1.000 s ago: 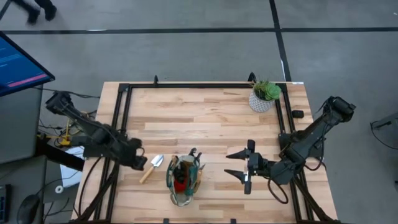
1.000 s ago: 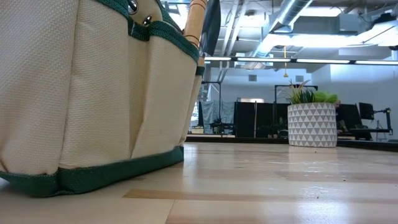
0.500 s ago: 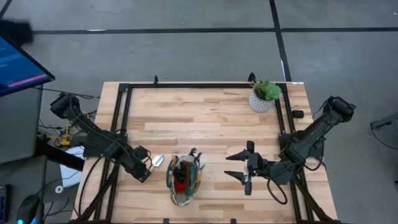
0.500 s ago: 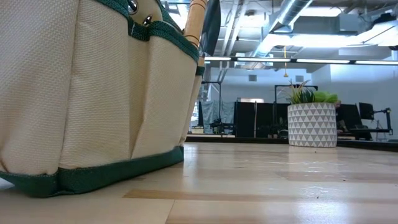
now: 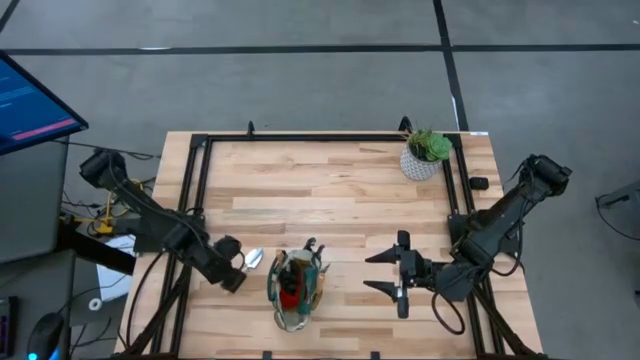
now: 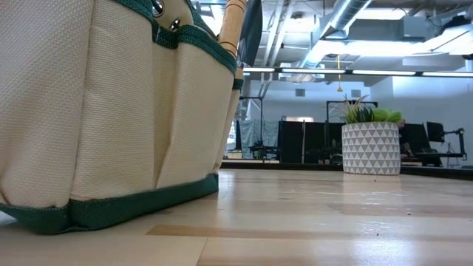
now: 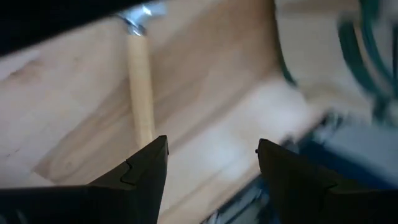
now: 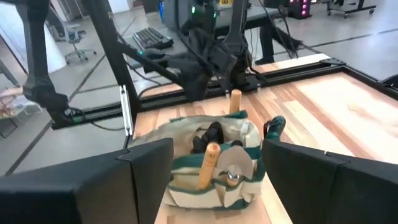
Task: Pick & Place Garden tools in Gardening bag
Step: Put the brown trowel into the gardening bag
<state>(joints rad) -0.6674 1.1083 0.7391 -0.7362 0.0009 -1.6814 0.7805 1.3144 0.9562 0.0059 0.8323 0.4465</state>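
A trowel with a silver blade (image 5: 253,258) and pale wooden handle (image 7: 142,93) lies flat on the table, left of the gardening bag (image 5: 295,285). My left gripper (image 5: 231,274) hangs open over the handle, pointing steeply down; the handle's free end shows just beyond one fingertip (image 7: 152,165). The beige, green-trimmed bag (image 8: 211,168) stands upright with wooden handles (image 8: 208,163), dark shears and a red item sticking out of it. My right gripper (image 5: 368,272) waits open to the right of the bag, facing it.
A green plant in a white patterned pot (image 5: 424,156) stands at the far right corner. A black frame (image 5: 200,190) runs along the table's left, far and right sides. In the low view the bag (image 6: 111,118) fills the left half.
My left gripper has come down and toward the table's near edge, from beside the trowel to over its handle, which it now covers in the high view. The trowel and the bag lie where they were.
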